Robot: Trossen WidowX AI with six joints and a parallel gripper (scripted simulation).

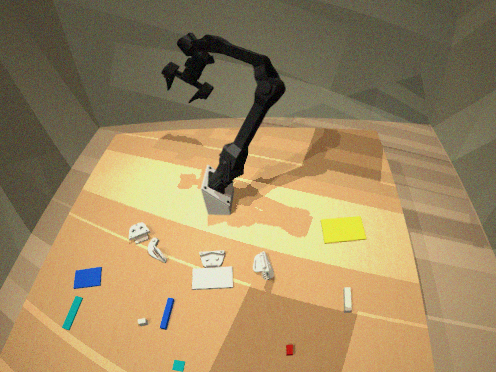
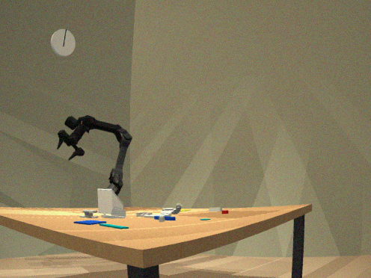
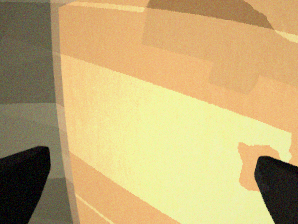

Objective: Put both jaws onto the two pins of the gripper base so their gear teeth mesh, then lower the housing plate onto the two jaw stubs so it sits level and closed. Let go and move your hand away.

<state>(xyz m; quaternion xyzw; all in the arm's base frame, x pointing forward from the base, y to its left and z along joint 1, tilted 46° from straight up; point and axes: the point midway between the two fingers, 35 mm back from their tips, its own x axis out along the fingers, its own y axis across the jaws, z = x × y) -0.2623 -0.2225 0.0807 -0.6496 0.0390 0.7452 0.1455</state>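
My gripper (image 1: 179,95) (image 2: 63,154) (image 3: 156,163) is open and empty, high above the table's far left part. A white part with two dark round spots (image 1: 139,231) (image 2: 89,214) lies at the left of the group. A slim curved white jaw (image 1: 155,250) lies beside it. A wider white part (image 1: 212,258) lies in the middle, against or close to a flat white rectangle (image 1: 212,278). Another white piece (image 1: 261,265) (image 2: 170,211), seemingly a jaw, lies tilted to the right. I cannot tell for sure which part is the base and which the housing plate. The jaws lie apart.
On the table are a yellow plate (image 1: 343,230), a blue plate (image 1: 88,278), teal (image 1: 72,313) and blue (image 1: 167,313) bars, a small white block (image 1: 142,321), a teal square (image 1: 178,365), a red block (image 1: 289,349) and a white bar (image 1: 348,299). The arm's mount (image 1: 218,200) stands behind the parts.
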